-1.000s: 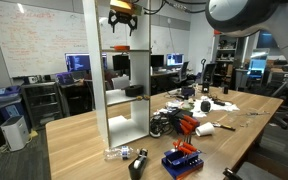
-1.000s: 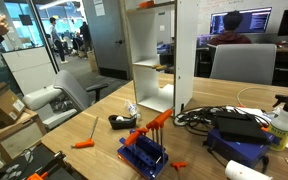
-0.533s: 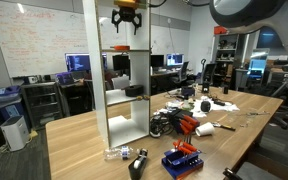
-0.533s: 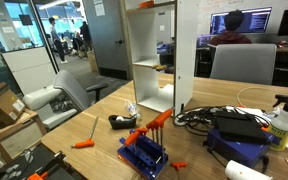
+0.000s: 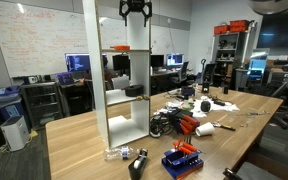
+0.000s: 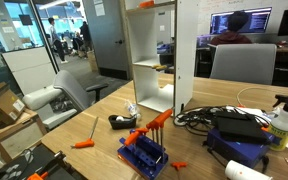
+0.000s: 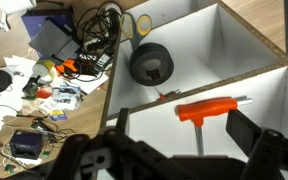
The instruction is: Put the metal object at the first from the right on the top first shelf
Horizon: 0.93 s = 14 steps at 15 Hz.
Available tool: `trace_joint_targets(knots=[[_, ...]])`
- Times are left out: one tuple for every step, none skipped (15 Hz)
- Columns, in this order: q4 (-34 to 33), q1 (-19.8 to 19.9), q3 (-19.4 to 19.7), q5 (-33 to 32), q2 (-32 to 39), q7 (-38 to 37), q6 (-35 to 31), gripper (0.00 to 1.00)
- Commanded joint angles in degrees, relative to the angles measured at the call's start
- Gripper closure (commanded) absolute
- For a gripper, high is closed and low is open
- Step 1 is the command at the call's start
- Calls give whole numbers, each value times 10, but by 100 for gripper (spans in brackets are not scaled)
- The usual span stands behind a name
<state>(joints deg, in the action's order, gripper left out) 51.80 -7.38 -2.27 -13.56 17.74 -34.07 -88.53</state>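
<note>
Tool (image 7: pixel 206 110): smooth orange plastic handle, bare grey metal shaft. Top shelf (image 7: pixel 269 85): smooth matt white laminate, with raw speckled chipboard on the cut edges. Table (image 5: pixel 74 140): light wood-grain top, slight sheen. Tape roll (image 7: pixel 151 64): matt black.

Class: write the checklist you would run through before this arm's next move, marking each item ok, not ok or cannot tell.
1. Metal object lies flat on the top shelf: ok.
2. Tool open, holding nothing: ok.
3. Tool hangs above the shelf, apart from the object: ok.
4. Object at the right end of the shelf: cannot tell.
5. White upright apart from the tool: ok.
</note>
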Motion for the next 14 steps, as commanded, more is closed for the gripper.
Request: trace_joint_targets(knots=[[140, 11, -7, 40, -111, 14, 11, 0], [168, 11, -5, 49, -132, 14, 14, 0], [196, 11, -3, 58, -153, 15, 17, 0], [225, 12, -1, 69, -175, 14, 18, 0], [254, 14, 1, 82, -196, 14, 19, 0], [284, 15, 4, 94, -216, 14, 19, 0], [313, 16, 7, 111, -236, 17, 18, 0], [345, 16, 11, 124, -255, 18, 15, 0], [376, 16, 14, 137, -275, 20, 13, 0], [407, 16, 18, 148, -294, 25, 12, 0], [439, 15, 21, 155, -312, 29, 9, 0], [468, 31, 9, 164, -330, 36, 10, 0], [501, 34, 8, 167, -350, 41, 8, 0], [532, 39, 7, 167, -370, 46, 7, 0]])
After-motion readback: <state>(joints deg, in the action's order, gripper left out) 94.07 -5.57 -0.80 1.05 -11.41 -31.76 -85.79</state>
